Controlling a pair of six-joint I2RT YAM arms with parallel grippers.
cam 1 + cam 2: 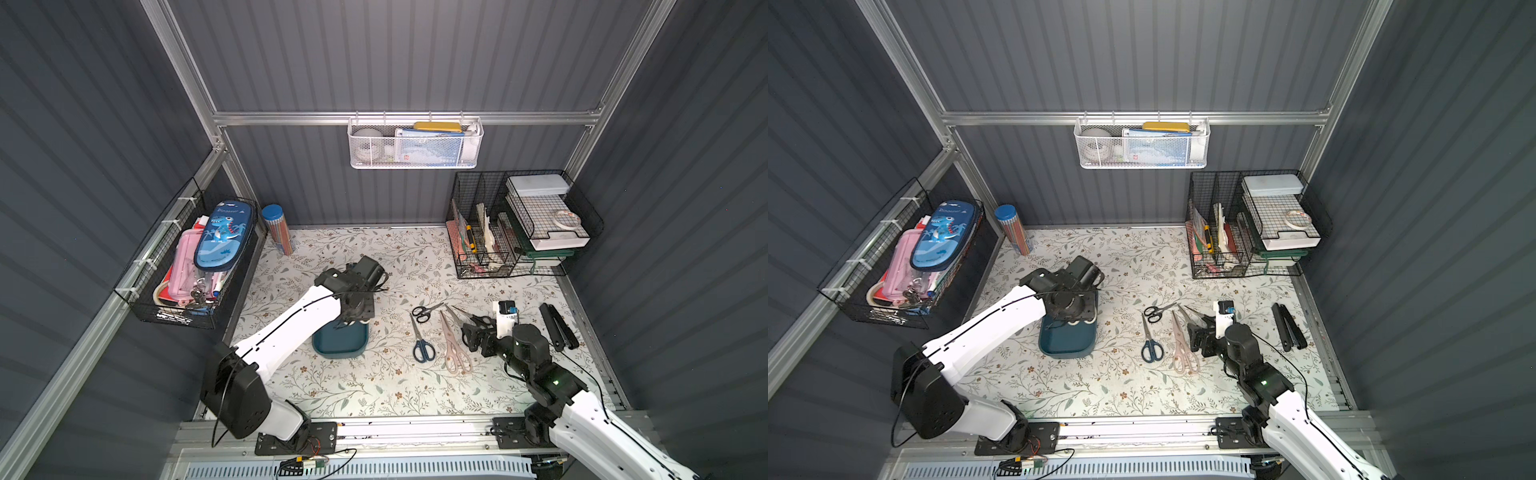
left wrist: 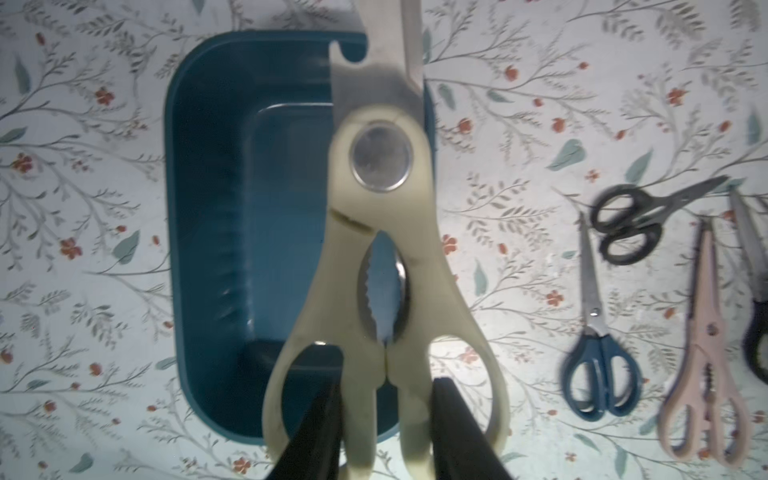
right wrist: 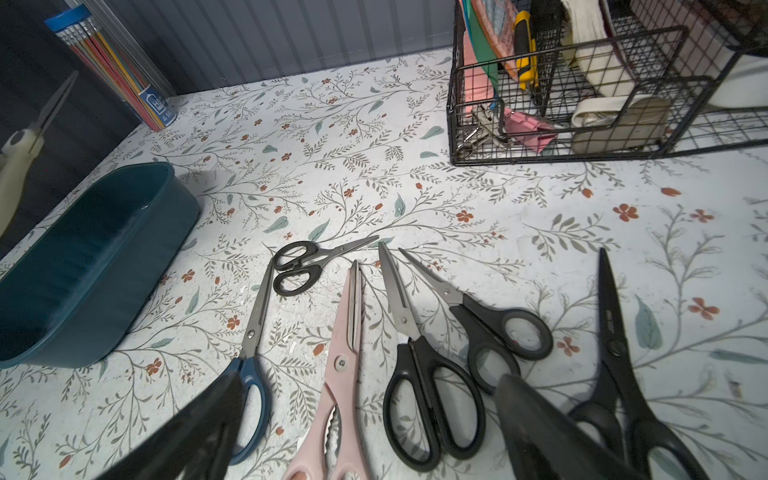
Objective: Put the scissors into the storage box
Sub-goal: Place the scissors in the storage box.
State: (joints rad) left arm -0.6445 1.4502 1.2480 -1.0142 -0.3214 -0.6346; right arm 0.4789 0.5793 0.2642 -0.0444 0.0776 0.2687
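Floral tabletop (image 2: 83, 216); left wrist view alone shows left tool (image 2: 386, 392) pinching cream shears (image 2: 380, 199); right tool (image 3: 370, 384) spread.

cream shears (image 2: 380, 232) blade tips cut off in left wrist view, box (image 1: 322, 347) far end hidden under left arm (image 1: 291, 328) in both top views, pink shears (image 3: 347, 353) handles cropped in right wrist view

Pencil tube (image 1: 277, 227), black wire organiser (image 1: 490, 173), white mesh basket (image 1: 415, 156)

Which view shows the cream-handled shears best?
Left wrist: the cream-handled shears fill it, clamped in the left gripper over the storage box. The right wrist view catches them at its edge; in both top views the arm mostly hides them.
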